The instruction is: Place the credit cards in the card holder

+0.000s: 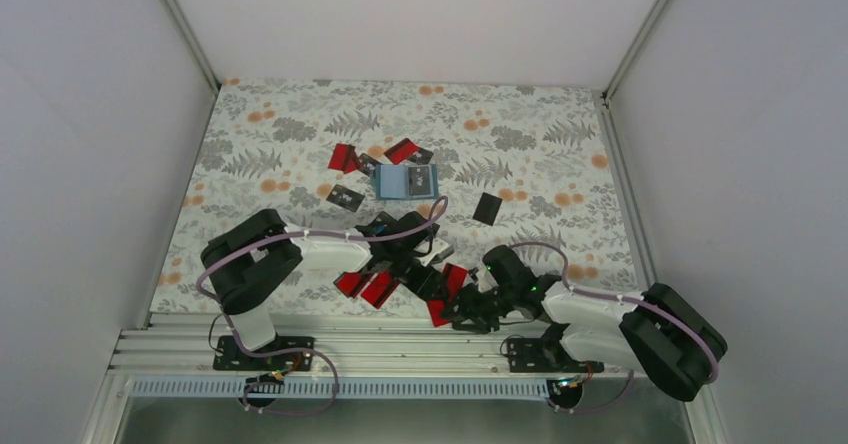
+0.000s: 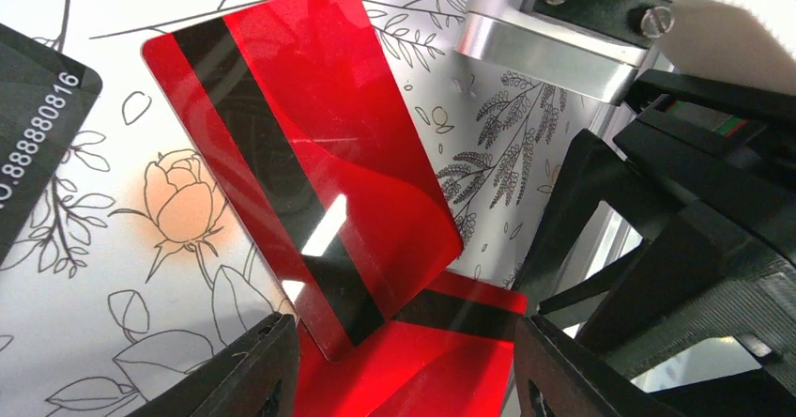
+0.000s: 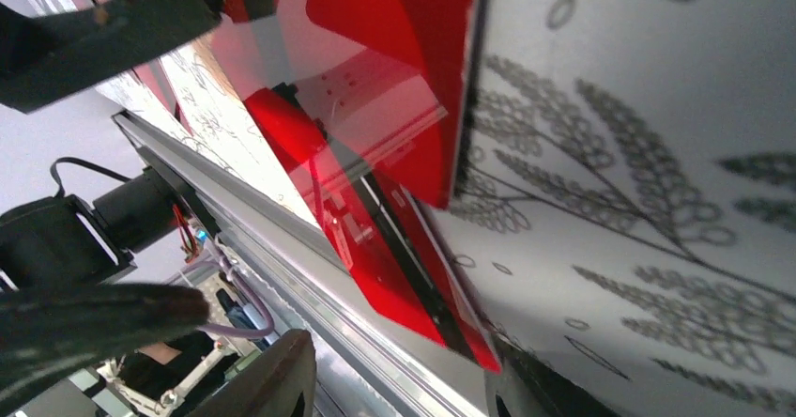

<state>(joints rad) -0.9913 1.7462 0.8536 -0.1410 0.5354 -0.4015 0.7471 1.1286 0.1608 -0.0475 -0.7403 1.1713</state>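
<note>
Two grippers crowd one heap of red cards (image 1: 385, 286).
The left gripper (image 2: 404, 353), jaws apart, hangs over a red card (image 2: 300, 173) whose long axis runs from upper left to lower right. It overlaps a second card (image 2: 451, 334), so both may lift together. The right gripper (image 3: 394, 389), jaws also apart, could bump it. The card holder (image 1: 407, 181) lies well apart.

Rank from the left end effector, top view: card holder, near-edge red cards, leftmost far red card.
1. Near-edge red cards, beside the left end effector.
2. Card holder, mid-table.
3. Far red card, left of the holder.
</note>
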